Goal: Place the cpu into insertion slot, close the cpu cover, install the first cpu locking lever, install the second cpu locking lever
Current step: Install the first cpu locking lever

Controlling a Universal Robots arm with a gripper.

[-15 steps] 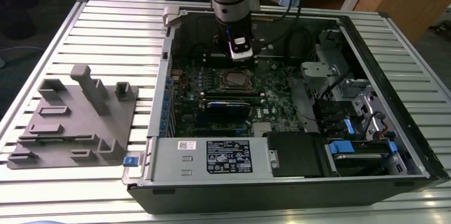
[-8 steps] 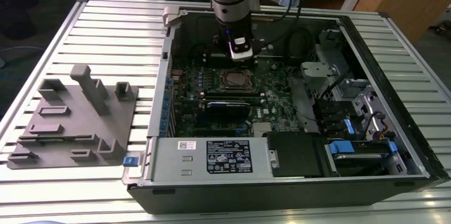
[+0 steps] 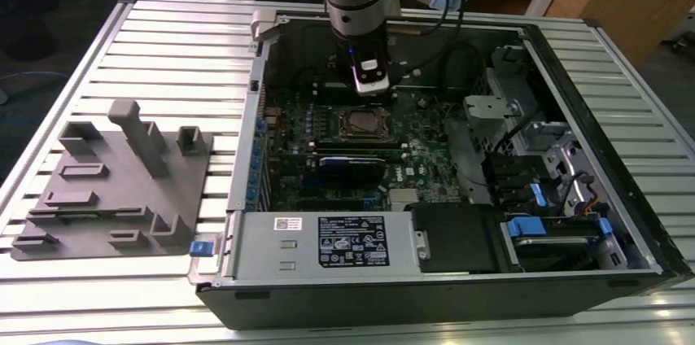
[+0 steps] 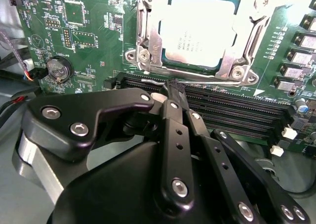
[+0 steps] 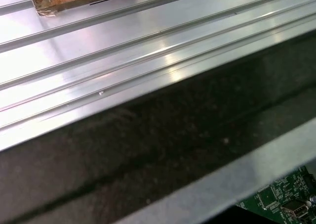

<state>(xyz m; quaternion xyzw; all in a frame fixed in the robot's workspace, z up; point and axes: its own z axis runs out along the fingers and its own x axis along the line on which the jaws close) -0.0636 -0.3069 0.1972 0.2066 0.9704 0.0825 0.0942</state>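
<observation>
Cpu (image 4: pixel 196 32): seated flat in the slot (image 4: pixel 148 33), silver-grey top showing through the window of the cover (image 4: pixel 258 6). In the exterior view the slot (image 3: pixel 362 123) sits mid-board, toward the far side of the case (image 3: pixel 565 76).

Cover: down over the cpu, its frame lying along the chip's edges; judged closed or all but closed.

Levers: a thin wire lever (image 4: pixel 163 79) runs along the slot's near edge, just beside the memory slots (image 4: pixel 237 115). Whether it is hooked under its catch cannot be told.

Gripper (image 4: pixel 174 88): fingers drawn together, tips meeting at that lever or just over it; nothing visibly held. In the exterior view the gripper (image 3: pixel 370 89) hangs straight down beyond the slot.

Step in hand, as judged: first lever. To do it well, press on the wire itself, not on the cover or the board (image 4: pixel 89 31); keep the push along the lever's swing and seek the catch sideways; keep clear of the memory slots.

Surroundings: case lies open on a ribbed bench (image 3: pixel 163 44); grey fixture (image 3: pixel 120 182) at the exterior view's left.
</observation>
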